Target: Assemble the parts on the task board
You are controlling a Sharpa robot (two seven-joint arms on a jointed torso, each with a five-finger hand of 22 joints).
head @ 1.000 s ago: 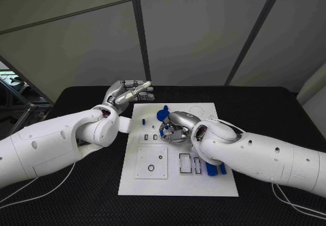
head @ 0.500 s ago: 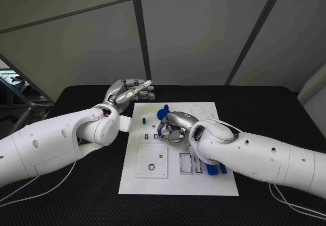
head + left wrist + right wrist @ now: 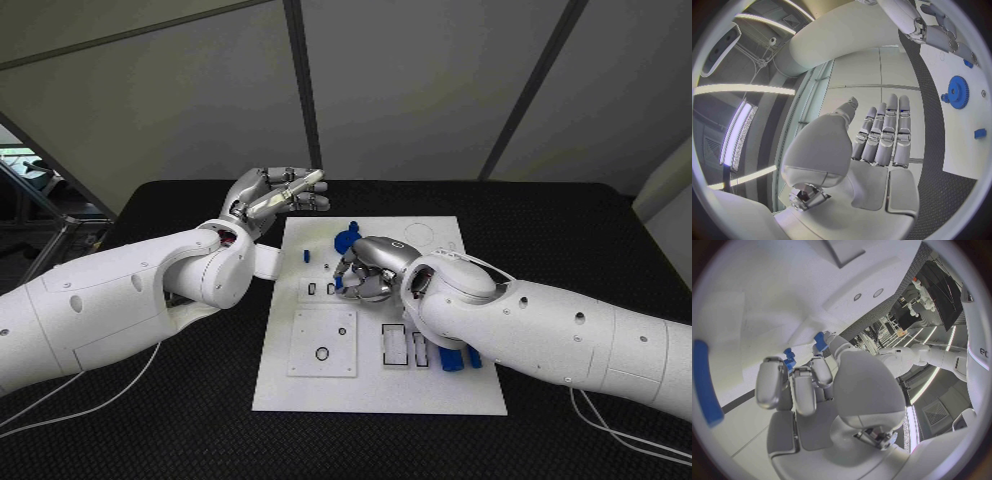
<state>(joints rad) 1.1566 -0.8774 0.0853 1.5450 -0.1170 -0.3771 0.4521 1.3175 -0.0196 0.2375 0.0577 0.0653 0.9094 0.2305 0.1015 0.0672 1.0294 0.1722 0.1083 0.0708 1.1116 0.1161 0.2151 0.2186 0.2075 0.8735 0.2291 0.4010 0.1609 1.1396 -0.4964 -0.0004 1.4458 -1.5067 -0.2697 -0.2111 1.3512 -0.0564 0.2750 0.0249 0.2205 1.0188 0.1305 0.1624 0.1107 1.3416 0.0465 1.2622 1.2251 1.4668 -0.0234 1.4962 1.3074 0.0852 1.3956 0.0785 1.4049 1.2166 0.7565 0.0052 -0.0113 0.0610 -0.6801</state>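
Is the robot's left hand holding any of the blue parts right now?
No, the left hand is held up with straight fingers, nothing in it.

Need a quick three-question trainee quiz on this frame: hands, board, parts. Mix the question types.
1. True or false: the left hand grips the blue gear.
2. Which hand has its fingers down at the task board? A) left hand B) right hand C) both
3. Fill in: the blue gear lies on the board's ____ half, near or far from the robot.

Key: 1 false, since the left hand is raised off the table with nothing in it. 2 B. 3 far.
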